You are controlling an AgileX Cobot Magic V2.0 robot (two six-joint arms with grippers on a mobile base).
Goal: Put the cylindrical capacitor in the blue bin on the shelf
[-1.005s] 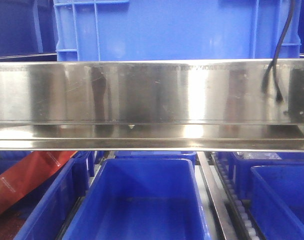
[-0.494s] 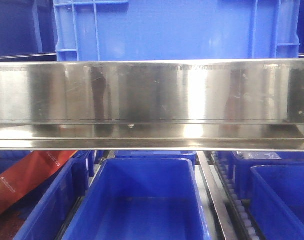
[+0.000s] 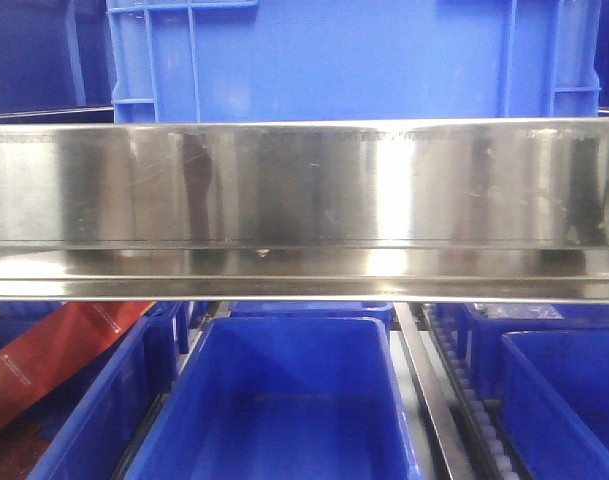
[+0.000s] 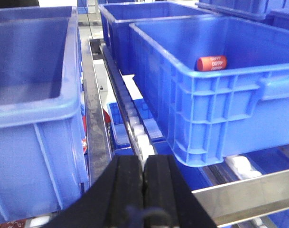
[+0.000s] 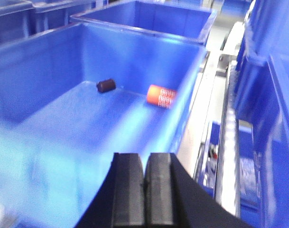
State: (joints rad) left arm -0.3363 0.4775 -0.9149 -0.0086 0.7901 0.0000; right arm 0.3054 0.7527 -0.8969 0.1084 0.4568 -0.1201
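The cylindrical capacitor, a small dark brown cylinder, lies on its side on the floor of a blue bin, near the far wall. An orange-red cylinder lies to its right in the same bin. My right gripper is shut and empty, above the bin's near side and apart from the capacitor. My left gripper is shut and empty over a roller track of the shelf. The capacitor is hidden in the other views.
The left wrist view shows a blue bin with an orange-red cylinder inside, and another bin on the left. The front view has a large blue crate above the steel beam, lower bins and a red packet.
A black cable that hung at the upper right of the front view two seconds ago has left the view. The shelf and bins have not moved.
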